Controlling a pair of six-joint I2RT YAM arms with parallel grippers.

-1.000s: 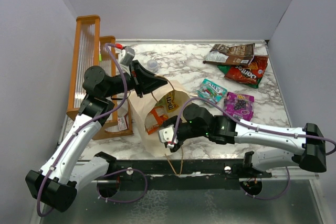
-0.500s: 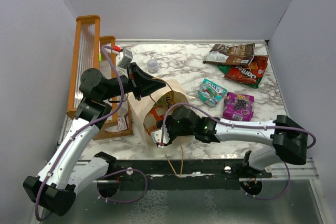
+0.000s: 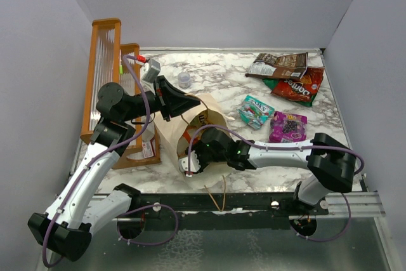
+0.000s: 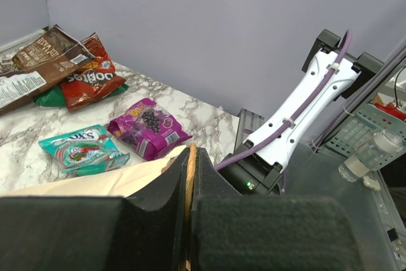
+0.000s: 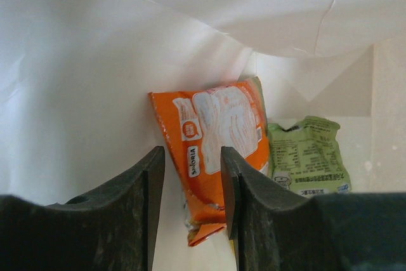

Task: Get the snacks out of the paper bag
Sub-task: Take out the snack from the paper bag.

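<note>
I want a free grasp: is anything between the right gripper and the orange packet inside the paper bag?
Nothing visible does. In the right wrist view the orange packet shows uncovered in the gap of the right gripper, against the paper bag wall; the green packet lies beside it, not in front.

Matt paper bag [image 5: 95, 61], apparently glossy snacks [image 5: 216, 131]

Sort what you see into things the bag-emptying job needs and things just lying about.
Job: cream paper bag; orange packet and green packet inside it; teal packet, purple pouch, brown chip bag, red chip bag already out.
Lying about: orange-framed wooden rack; small clear cup.
</note>
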